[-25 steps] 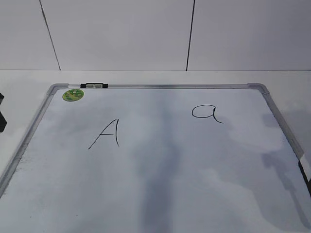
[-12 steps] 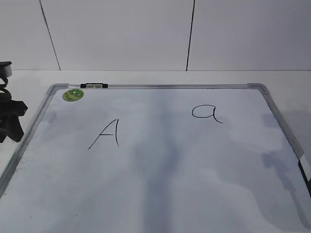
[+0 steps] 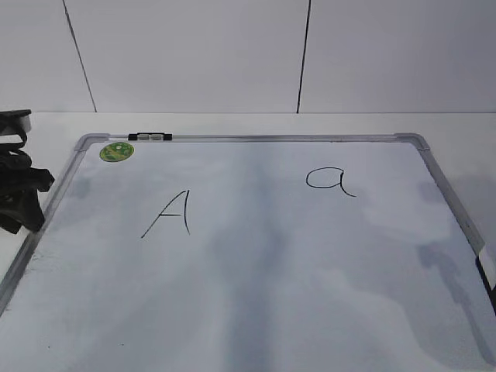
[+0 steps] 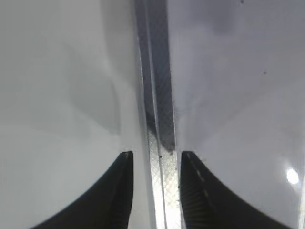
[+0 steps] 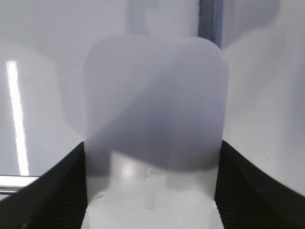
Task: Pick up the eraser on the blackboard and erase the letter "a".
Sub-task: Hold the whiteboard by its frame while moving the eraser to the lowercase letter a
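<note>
White plastic eraser (image 5: 152,124) sits pinched in my right gripper (image 5: 151,191); left gripper (image 4: 155,191) is spread, idle. Risk: smudging capital "A" (image 3: 169,214) instead of letter "a" (image 3: 330,180).

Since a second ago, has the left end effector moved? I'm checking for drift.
Yes. The left end effector has come further into view, rightward toward the blackboard frame's left edge.

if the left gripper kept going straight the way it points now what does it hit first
Most likely the blackboard's silver frame: the left gripper is open, its fingers either side of that rail, and nothing else lies ahead. How far above the rail it hangs is unclear.
</note>
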Robot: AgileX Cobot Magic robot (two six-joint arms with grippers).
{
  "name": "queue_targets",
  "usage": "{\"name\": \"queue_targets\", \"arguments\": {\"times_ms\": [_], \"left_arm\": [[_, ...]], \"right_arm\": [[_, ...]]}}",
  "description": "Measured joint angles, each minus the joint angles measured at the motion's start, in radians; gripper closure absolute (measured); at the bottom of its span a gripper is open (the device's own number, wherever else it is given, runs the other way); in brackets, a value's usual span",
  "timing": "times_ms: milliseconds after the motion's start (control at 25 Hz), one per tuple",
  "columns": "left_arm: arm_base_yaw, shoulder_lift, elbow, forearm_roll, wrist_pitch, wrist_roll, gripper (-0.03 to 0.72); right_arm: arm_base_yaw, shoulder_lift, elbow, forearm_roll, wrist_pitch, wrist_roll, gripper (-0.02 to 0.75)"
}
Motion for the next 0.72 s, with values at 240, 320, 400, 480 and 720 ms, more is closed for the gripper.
{"name": "queue_targets", "arguments": {"times_ms": [240,320,400,480,720], "left_arm": [[0.0,0.011,-0.001,-0.004,-0.008,0.001,0.456],[0.0,0.011,-0.001,-0.004,-0.01,0.001,0.46],[0.0,0.011,-0.001,-0.004,-0.012,0.001,0.461],[0.0,0.011,-0.001,-0.004,-0.012,0.001,0.461],[0.0,0.011,-0.001,-0.004,-0.019,0.003,0.461]], "right_arm": [[0.0,0.0,0.0,0.0,0.0,0.0,0.167],[0.0,0.0,0.0,0.0,0.0,0.002,0.167],[0.0,0.0,0.0,0.0,0.001,0.002,0.167],[0.0,0.0,0.0,0.0,0.002,0.002,0.167],[0.0,0.0,0.0,0.0,0.002,0.002,0.167]]}}
